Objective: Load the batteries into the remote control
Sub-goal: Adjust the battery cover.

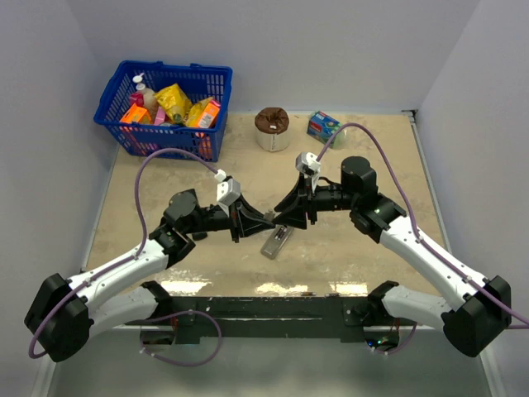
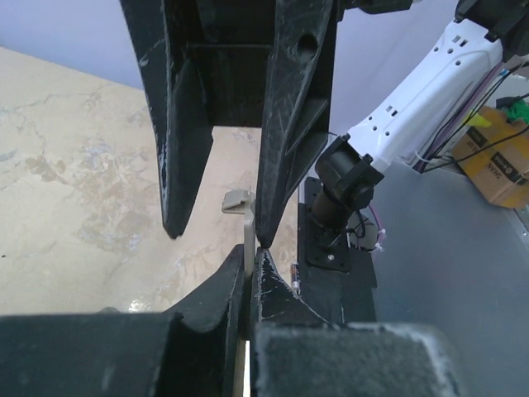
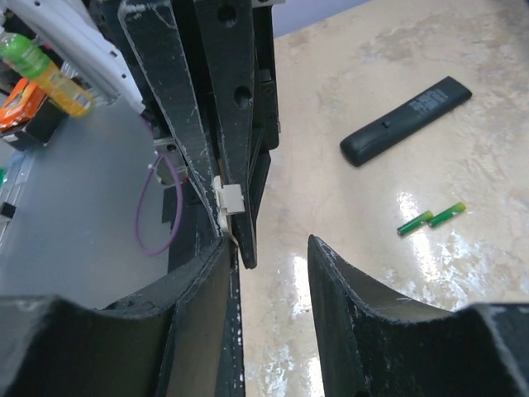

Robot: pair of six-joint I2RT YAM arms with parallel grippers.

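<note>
My left gripper (image 1: 266,220) (image 2: 250,251) is shut on a thin light-grey plate (image 2: 248,223) with a small clip at its far end, held edge-on above the table. The plate also shows in the right wrist view (image 3: 229,198). My right gripper (image 1: 285,217) (image 3: 271,244) is open, facing the left one tip to tip, with one finger against the plate's side. The remote control (image 1: 277,241) lies on the table just below both grippers. One tiny dark battery (image 2: 294,277) lies near the arm's black base plate. Two green batteries lie on the table.
A slim black remote (image 3: 405,120) and two small green sticks (image 3: 430,219) lie on the table. A blue basket (image 1: 165,107) of packets stands at the back left, with a brown-topped cup (image 1: 271,128) and a blue box (image 1: 325,126) at the back middle.
</note>
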